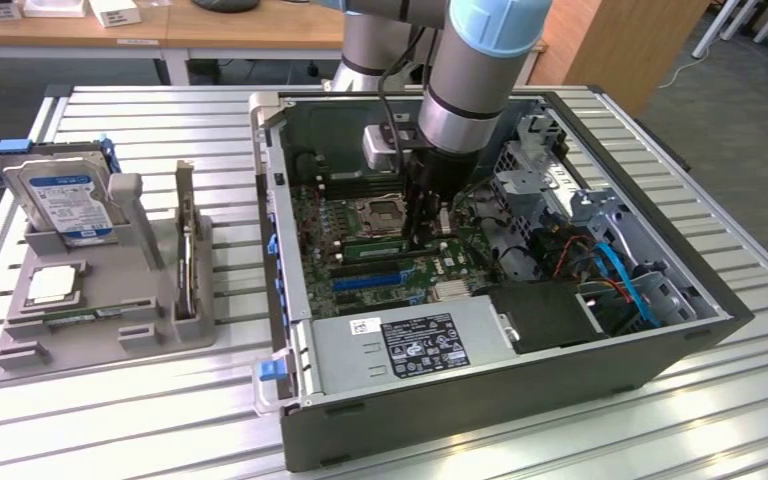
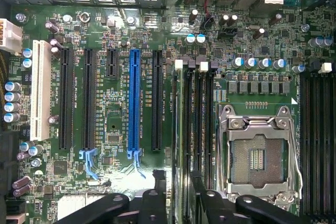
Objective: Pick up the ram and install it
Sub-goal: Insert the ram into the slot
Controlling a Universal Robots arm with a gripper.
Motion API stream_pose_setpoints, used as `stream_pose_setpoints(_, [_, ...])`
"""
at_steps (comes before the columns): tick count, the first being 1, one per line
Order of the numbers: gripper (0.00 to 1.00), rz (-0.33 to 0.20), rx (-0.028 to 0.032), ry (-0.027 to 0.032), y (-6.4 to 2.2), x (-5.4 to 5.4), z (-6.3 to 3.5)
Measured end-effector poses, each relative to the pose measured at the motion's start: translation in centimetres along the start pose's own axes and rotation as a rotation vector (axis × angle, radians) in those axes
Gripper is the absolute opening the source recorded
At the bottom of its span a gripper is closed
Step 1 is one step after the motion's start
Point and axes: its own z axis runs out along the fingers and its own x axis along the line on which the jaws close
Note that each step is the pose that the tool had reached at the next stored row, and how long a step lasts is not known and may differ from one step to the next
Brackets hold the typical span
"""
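Note:
The ram (image 2: 177, 129) is a thin green stick seen edge-on in the wrist view. It stands in a memory slot of the motherboard (image 2: 115, 129), between the long black expansion slots and the empty processor socket (image 2: 257, 158). My gripper (image 2: 177, 182) straddles the stick, one black finger (image 2: 157, 192) on each side with a small gap to the board, so it is open. In the exterior view the gripper (image 1: 424, 235) reaches down into the open computer case (image 1: 704, 300), just at the exterior view's right of the processor socket (image 1: 375, 213).
A grey holder (image 1: 144, 330) at the exterior view's left carries a blue-labelled hard drive (image 1: 64, 195) and a square silver processor chip (image 1: 53, 285). Inside the case lie the power supply (image 1: 411, 345), drive cage (image 1: 544, 170) and blue cables (image 1: 624, 285). A blue slot (image 2: 134, 103) runs beside the ram.

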Motion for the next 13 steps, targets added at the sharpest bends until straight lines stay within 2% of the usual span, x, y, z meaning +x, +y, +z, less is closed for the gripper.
stream_pose_setpoints(5, [0.31,0.0,0.0001,-0.0002,0.04,-0.1,-1.11])
stream_pose_setpoints(13, [0.31,0.0,0.0001,-0.0002,0.15,-0.2,-3.76])
